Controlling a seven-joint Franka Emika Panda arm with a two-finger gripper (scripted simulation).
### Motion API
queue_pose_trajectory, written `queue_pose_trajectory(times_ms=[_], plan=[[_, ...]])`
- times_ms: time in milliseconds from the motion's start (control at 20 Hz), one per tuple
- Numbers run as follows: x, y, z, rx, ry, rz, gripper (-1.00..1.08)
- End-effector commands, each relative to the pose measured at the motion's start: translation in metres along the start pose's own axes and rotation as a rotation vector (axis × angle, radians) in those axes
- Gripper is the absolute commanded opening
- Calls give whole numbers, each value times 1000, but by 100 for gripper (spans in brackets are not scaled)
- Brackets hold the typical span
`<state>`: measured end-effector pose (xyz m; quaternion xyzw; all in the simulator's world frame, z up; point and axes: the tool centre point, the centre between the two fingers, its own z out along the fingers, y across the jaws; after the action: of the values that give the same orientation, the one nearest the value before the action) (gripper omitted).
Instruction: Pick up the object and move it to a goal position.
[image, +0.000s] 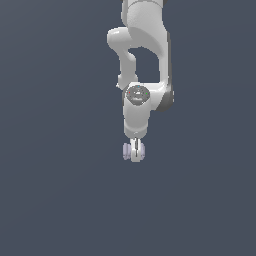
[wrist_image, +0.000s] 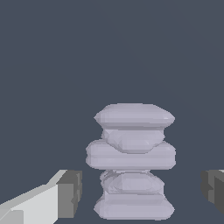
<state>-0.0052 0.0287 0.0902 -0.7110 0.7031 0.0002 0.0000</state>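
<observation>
The object (wrist_image: 131, 155), a pale lavender-grey lumpy piece of several rounded ribbed lobes, lies on the dark floor between my gripper's (wrist_image: 142, 192) two fingers. In the wrist view a gap shows on each side between the object and the grey pads (wrist_image: 70, 192), so the gripper is open and straddles it without touching. In the exterior view the white arm points straight down, and my gripper (image: 134, 152) is down at the object (image: 126, 151), whose lobes stick out on both sides of the white fingers.
A plain dark blue-grey floor (image: 60, 200) fills both views. No goal marker, container or obstacle shows.
</observation>
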Motion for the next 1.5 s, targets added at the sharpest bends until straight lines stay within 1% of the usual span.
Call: queue_pose_trajectory(times_ms=[0, 200, 550, 800, 850, 1300, 1350, 1450], plan=[[0, 0, 0, 0, 0, 0, 100], [0, 0, 9, 0, 0, 1, 100], [0, 1, 43, 0, 0, 5, 100], [0, 0, 50, 0, 0, 5, 100], [0, 0, 50, 0, 0, 5, -100], [0, 0, 50, 0, 0, 5, -100], [1, -2, 35, 10, -6, 6, -100], [-1, -1, 35, 10, -6, 6, -100]])
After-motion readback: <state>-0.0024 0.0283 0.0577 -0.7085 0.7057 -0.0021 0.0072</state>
